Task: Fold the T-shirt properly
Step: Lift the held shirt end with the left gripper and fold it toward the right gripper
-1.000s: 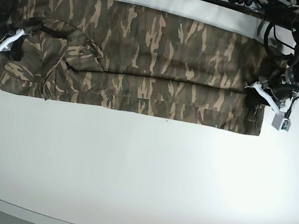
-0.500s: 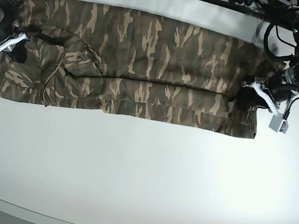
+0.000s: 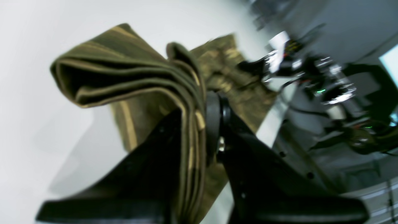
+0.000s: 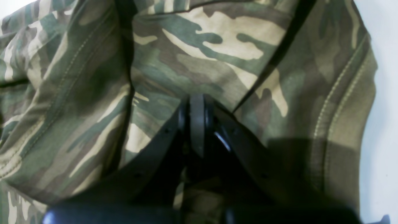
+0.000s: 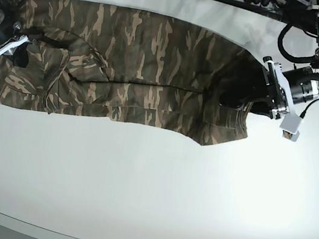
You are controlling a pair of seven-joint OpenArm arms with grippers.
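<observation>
Folding is already partly done: the T-shirt [image 5: 137, 67] lies on the white tabletop [image 5: 148, 185] as a long band, its near long edge doubled over so that it is a narrow strip running from one arm to the other. At the end toward the left gripper [image 5: 254, 104] the cloth is lifted and drawn inward, and this end no longer lies flat but makes a loose bulge near the strip's lower edge. In the left wrist view the jaws pinch several stacked layers of the shirt's edge (the picture is blurred, but the layers between the two black fingers [image 3: 214, 124] are plain to see). The right gripper [image 5: 9, 45] sits at the opposite end, over the bunched sleeve part; its wrist view shows the jaws pressed together, with camouflage cloth folded close around them, and I judge that they hold a fold of it, though the pinch itself is hidden by the fabric. What is left, in my judgement, is the crosswise folding: bringing one end over the other, flattening the wrinkled sleeve area, and squaring the final packet.
</observation>
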